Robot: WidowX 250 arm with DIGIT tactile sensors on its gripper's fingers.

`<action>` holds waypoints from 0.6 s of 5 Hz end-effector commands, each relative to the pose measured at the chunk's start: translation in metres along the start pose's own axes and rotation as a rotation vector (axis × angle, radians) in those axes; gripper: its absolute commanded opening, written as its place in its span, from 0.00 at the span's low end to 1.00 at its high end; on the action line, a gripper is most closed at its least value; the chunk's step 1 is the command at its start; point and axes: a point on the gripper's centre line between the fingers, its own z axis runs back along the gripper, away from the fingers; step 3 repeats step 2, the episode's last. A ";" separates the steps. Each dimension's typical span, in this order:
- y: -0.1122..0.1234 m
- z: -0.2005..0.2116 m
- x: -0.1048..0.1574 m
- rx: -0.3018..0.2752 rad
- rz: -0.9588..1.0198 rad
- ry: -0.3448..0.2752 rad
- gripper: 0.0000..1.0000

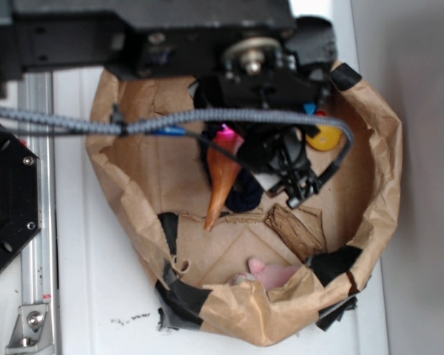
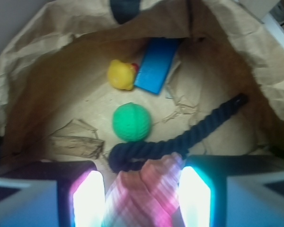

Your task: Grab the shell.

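Note:
The orange-tan shell (image 1: 223, 180) hangs with its long point downward inside the brown paper bag (image 1: 381, 155), its wide end between my fingers. My gripper (image 1: 228, 140) is shut on it, and it appears to be held above the bag floor. In the wrist view the shell (image 2: 154, 182) fills the gap between the two glowing pads (image 2: 89, 198) of my gripper (image 2: 142, 196). The knobbly end is partly hidden by the fingers.
On the bag floor lie a green ball (image 2: 131, 122), a yellow rubber duck (image 2: 120, 74), a blue block (image 2: 156, 71) and a dark rope (image 2: 189, 135). A pink object (image 1: 270, 274) and a crumpled paper scrap (image 1: 296, 229) lie near the front wall. Bag walls rise all round.

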 end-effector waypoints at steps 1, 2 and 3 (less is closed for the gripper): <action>0.002 0.018 -0.002 -0.026 -0.050 -0.069 0.00; 0.001 0.018 -0.003 0.010 -0.072 -0.063 0.00; 0.001 0.018 -0.003 0.010 -0.072 -0.063 0.00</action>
